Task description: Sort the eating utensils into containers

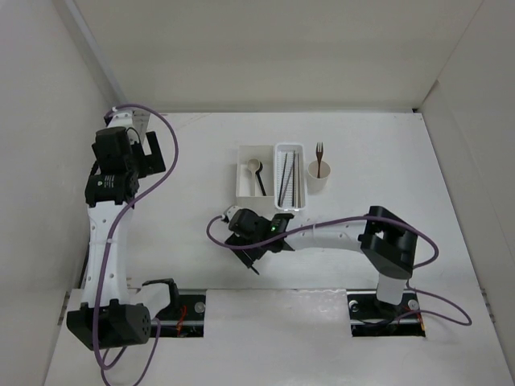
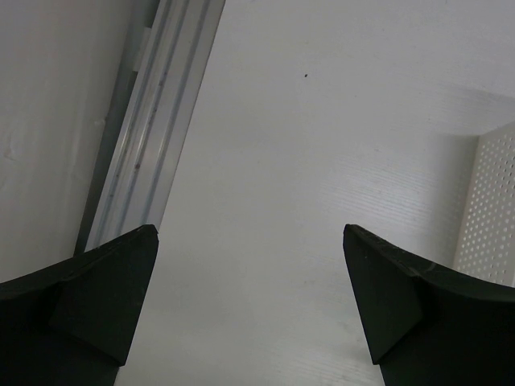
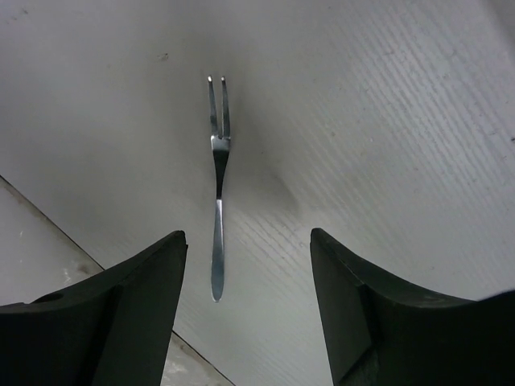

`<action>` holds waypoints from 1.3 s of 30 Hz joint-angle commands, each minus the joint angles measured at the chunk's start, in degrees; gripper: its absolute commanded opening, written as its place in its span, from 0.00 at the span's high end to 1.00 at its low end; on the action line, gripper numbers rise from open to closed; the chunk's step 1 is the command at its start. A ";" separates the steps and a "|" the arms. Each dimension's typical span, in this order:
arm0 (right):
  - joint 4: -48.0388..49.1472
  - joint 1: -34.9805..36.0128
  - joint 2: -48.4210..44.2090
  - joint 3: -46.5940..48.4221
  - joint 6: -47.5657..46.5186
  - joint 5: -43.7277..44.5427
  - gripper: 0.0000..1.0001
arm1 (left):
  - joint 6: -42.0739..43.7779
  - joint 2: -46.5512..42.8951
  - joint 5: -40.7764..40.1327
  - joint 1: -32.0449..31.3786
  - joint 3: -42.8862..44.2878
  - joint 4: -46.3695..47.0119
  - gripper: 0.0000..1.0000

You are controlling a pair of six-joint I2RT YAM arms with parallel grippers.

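A small silver fork (image 3: pixel 217 185) lies flat on the table, tines pointing away. Its handle end sits between the fingers of my open right gripper (image 3: pixel 247 235), nearer the left finger, untouched. In the top view the right gripper (image 1: pixel 248 256) hovers in front of the containers and hides the fork. The white square box (image 1: pixel 246 186) holds a pale wooden spoon (image 1: pixel 253 166) and a black spoon (image 1: pixel 260 182). The perforated tray (image 1: pixel 290 147) holds the chopsticks (image 1: pixel 284 178). The beige cup (image 1: pixel 320 182) holds the brown fork (image 1: pixel 319 153). My left gripper (image 1: pixel 158 150) is open and empty at the far left.
White walls stand close on the left, back and right. In the left wrist view an aluminium rail (image 2: pixel 153 121) runs along the wall foot and the tray's perforated side (image 2: pixel 491 209) shows at the right. A board seam (image 3: pixel 56 229) passes under my right gripper.
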 commanded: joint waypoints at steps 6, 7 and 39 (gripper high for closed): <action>0.77 5.40 3.90 3.06 4.23 0.58 0.32 | -0.28 -1.75 1.52 -0.13 -0.95 0.87 0.00; 0.15 6.10 4.77 4.13 4.23 1.20 0.33 | -0.28 -1.75 2.04 -0.13 -0.95 0.87 0.00; 1.81 6.11 4.35 -0.52 10.47 9.99 1.00 | 0.25 -1.22 2.05 -0.13 -2.01 0.87 0.00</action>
